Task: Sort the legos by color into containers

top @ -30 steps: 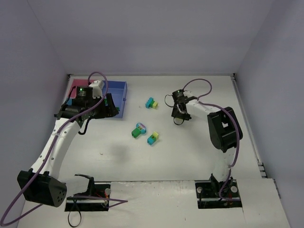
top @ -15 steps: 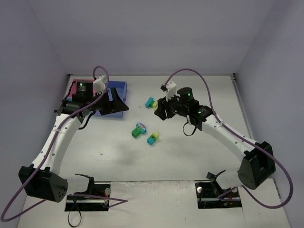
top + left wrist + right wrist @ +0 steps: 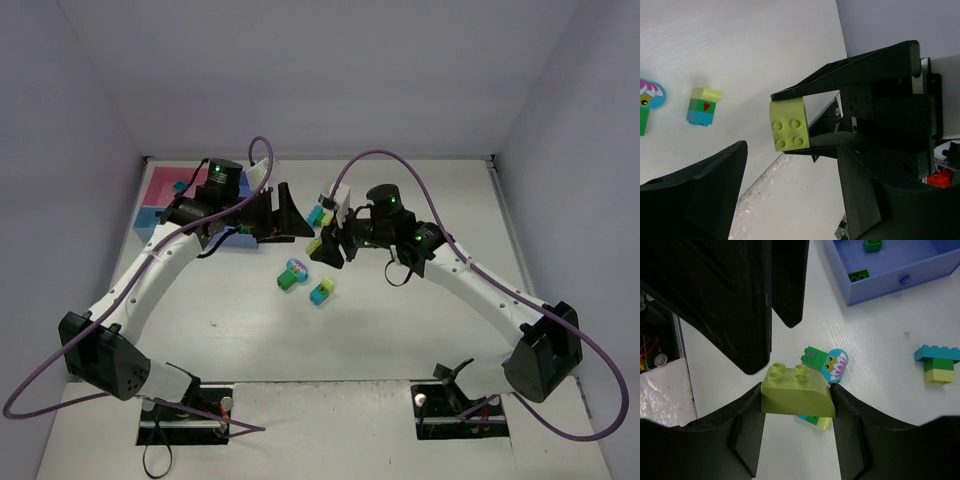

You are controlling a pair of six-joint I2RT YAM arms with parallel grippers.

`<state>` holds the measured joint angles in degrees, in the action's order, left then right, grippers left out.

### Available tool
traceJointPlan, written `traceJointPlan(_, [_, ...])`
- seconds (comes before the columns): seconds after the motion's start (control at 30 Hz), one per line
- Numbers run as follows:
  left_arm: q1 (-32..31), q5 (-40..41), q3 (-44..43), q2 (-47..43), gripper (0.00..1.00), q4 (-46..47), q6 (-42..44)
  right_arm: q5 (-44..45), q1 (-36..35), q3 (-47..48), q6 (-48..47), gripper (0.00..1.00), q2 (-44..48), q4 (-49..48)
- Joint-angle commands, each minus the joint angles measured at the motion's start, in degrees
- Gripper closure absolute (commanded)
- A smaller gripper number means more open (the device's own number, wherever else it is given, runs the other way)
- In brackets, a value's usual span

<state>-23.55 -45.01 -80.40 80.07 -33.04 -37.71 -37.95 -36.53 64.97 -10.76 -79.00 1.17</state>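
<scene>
My right gripper (image 3: 325, 248) is shut on a yellow-green brick (image 3: 313, 244) and holds it above the table's middle; it shows between my pads in the right wrist view (image 3: 797, 397). My left gripper (image 3: 290, 215) is open and empty, its jaws facing that brick (image 3: 788, 125) a short way off. Below lie a green brick with a rounded light-blue piece (image 3: 291, 275), a teal, green and yellow-green stack (image 3: 322, 291) and another stack (image 3: 318, 213). The pink tray (image 3: 165, 185) and light-blue tray (image 3: 148, 220) sit at the far left. The medium-blue tray (image 3: 890, 275) holds dark green bricks (image 3: 859, 276).
The left arm crosses over the medium-blue tray and hides most of it in the top view. The left fingers (image 3: 740, 300) hang close in front of the right gripper. Grey walls close the table at the back and sides.
The right arm has swung left to the table's middle with the yellow-green brick. The left arm has moved right from over the trays and now faces it.
</scene>
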Motion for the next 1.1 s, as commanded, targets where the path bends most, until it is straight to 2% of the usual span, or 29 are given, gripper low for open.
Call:
traceJointPlan(0.0, [-1.1, -0.3, -2.9, 0.4, 0.35, 1.8, -2.3, -2.8, -0.3, 3.2, -1.7, 0.96, 0.8, -2.2])
traceJointPlan(0.33, [-4.9, 1.2, -2.5, 3.4, 0.35, 3.2, -5.2, -4.1, -0.8, 3.5, -1.3, 0.94, 0.3, -2.3])
traceJointPlan(0.47, [-6.2, 2.0, -2.0, 4.9, 0.4, 2.6, -5.3, -3.7, -0.9, 3.5, -1.2, 0.93, 0.3, -2.7])
traceJointPlan(0.57, [-6.9, 3.4, -1.4, 5.1, 0.49, 2.4, -5.2, -3.3, -0.9, 3.1, -1.0, 0.92, 0.3, -2.9])
traceJointPlan(0.7, [-7.2, 5.8, -1.0, 4.4, 0.78, 1.6, -3.7, -2.7, -0.9, 2.5, -0.7, 0.88, 0.4, -3.1])
traceJointPlan(0.73, [-7.2, 7.2, -1.2, 4.2, 0.81, 1.3, -3.2, -2.7, -0.9, 2.4, -0.6, 0.86, 0.4, -3.1])
traceJointPlan(0.77, [-7.1, 8.1, -1.2, 3.7, 0.85, 1.0, -2.2, -2.3, -0.9, 2.2, -0.5, 0.83, 0.4, -3.1])
traceJointPlan(0.8, [-7.1, 8.6, -1.3, 3.4, 0.87, 0.7, -1.7, -2.0, -1.0, 1.9, -0.4, 0.73, 0.6, -3.1])
traceJointPlan(0.87, [-7.1, 9.9, -1.3, 2.7, 0.92, 0.3, -0.4, -1.3, -0.9, 1.6, -0.2, 0.6, 1.0, -3.1])
traceJointPlan(0.9, [-7.0, 10.5, -1.3, 2.5, 0.93, -0.2, 0.1, -0.9, -0.9, 1.2, -0.1, 0.44, 1.3, -3.1])
traceJointPlan(0.97, [-6.6, 12.8, -1.5, 2.2, 0.93, -1.1, 1.3, 0.4, -0.8, 0.8, 0.1, 0.3, 1.7, -3.1])
traceJointPlan(1.0, [-6.2, 13.5, -1.5, 2.1, 0.93, -2.4, 2.6, 1.5, -0.7, 0.5, 0.5, 0.19, 2.3, -3.1])
traceJointPlan(1.07, [-4.5, 15.0, -1.5, 1.8, 0.93, -3.7, 3.6, 3.6, -0.3, -0.2, 1.7, 0.12, 2.8, -3.1])
